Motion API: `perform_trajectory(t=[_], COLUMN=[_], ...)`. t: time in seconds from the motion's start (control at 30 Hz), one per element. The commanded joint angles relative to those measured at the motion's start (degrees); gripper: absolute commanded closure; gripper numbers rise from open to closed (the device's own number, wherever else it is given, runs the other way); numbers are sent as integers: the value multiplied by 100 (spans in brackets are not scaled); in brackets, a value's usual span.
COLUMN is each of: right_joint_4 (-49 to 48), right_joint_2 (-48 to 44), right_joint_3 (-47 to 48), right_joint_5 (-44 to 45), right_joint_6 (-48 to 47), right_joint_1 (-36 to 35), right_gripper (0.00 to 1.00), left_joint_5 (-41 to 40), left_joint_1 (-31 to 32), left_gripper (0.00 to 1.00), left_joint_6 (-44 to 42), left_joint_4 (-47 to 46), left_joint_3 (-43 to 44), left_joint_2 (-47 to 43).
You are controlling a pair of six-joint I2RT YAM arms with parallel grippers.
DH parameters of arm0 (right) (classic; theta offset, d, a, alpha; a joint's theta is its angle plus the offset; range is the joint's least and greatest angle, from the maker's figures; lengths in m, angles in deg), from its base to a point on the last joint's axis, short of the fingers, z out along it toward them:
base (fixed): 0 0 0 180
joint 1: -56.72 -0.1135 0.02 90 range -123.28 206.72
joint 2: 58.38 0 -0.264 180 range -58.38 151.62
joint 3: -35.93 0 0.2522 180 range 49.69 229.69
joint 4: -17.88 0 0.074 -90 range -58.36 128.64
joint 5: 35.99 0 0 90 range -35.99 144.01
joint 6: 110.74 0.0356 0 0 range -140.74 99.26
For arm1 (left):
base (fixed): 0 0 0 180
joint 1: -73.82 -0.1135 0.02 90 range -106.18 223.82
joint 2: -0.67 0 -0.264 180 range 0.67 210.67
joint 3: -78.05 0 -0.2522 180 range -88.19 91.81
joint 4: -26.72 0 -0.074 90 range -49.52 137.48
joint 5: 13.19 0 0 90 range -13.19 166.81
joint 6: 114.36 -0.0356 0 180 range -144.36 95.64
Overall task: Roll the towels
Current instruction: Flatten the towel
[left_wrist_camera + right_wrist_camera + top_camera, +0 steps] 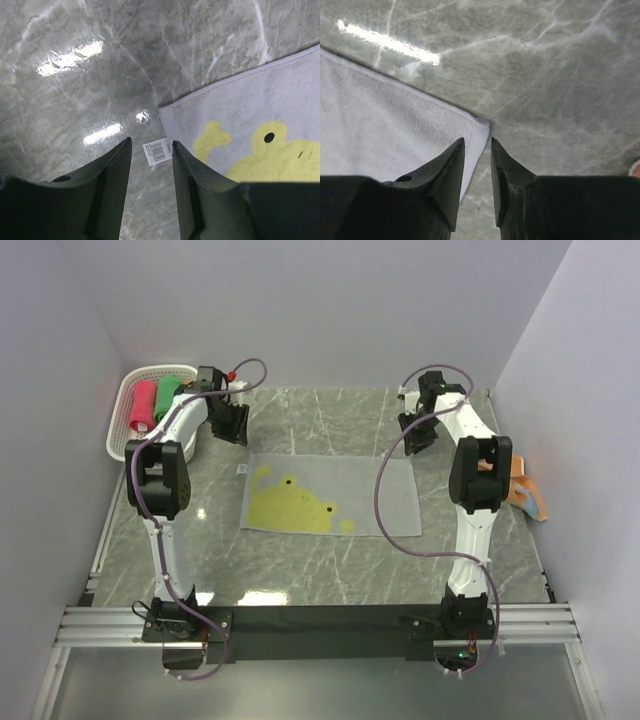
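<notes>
We are looking at two matching arms. The left arm [158, 540] and the right arm [470, 540] are each showing slim white link shells joined by chunky black joint housings. A greyish-purple cable [383, 480] is looping alongside the right arm, and a second cable [250, 366] is arching over the left wrist, next to a small red fitting [231, 373]. The black bases [182, 625] are carrying loose wiring, and a green light [462, 652] is glowing at the right one. The left claw [150, 142] and the right claw [477, 140] are both showing matte black, wedge-shaped fingers [115, 170] tapering to blunt tips, with a round hole [404, 177] sunk in one finger's body.
</notes>
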Motion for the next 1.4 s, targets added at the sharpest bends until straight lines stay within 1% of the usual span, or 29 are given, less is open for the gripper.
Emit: perform_trajectory(t=[0.0,0.07,0.13,0.23,0.37,0.43,0.47,0.5,0.63,0.67,0.7,0.8,0.97,1.1,1.37], right_joint_4=[-467,-765,-881,-960,-1005,-961,-899,-873,-811,-802,-767,-636,-679,-539,-644], right_joint_2=[-137,-190,-155,-76,-58,-23,-6,-6,-76,-93,-93,-41,-111,108,188], right_joint_3=[-398,-705,-794,-839,-883,-839,-769,-742,-619,-558,-514,-303,-294,-144,-373], right_joint_5=[374,628,848,1147,1148,965,911,867,639,560,551,411,374,568,858], right_joint_6=[43,52,104,166,184,228,245,306,377,377,386,412,368,333,254], right_joint_1=[-185,-264,-290,-317,-317,-317,-317,-326,-291,-282,-282,-238,-211,-220,-211], right_gripper=[66,66,69,69,69,66,62,56,56,56,59,64,64,66,68], left_joint_5=[35,35,35,52,35,26,26,35,96,105,105,105,79,79,149], left_joint_1=[-29,-29,-29,-29,-29,-29,-29,-29,-29,-29,-29,-29,-29,-29,-12], left_gripper=[56,56,56,56,56,56,56,56,56,56,56,56,56,56,54], left_joint_6=[65,65,65,56,56,65,74,83,144,135,144,127,118,144,135], left_joint_4=[-143,-205,-205,-179,-240,-258,-249,-249,-249,-249,-258,-249,-293,-302,-284], left_joint_3=[196,117,117,169,143,143,178,196,275,275,275,240,108,73,170], left_joint_2=[-32,-32,-23,29,12,29,64,82,117,126,117,100,21,21,135])
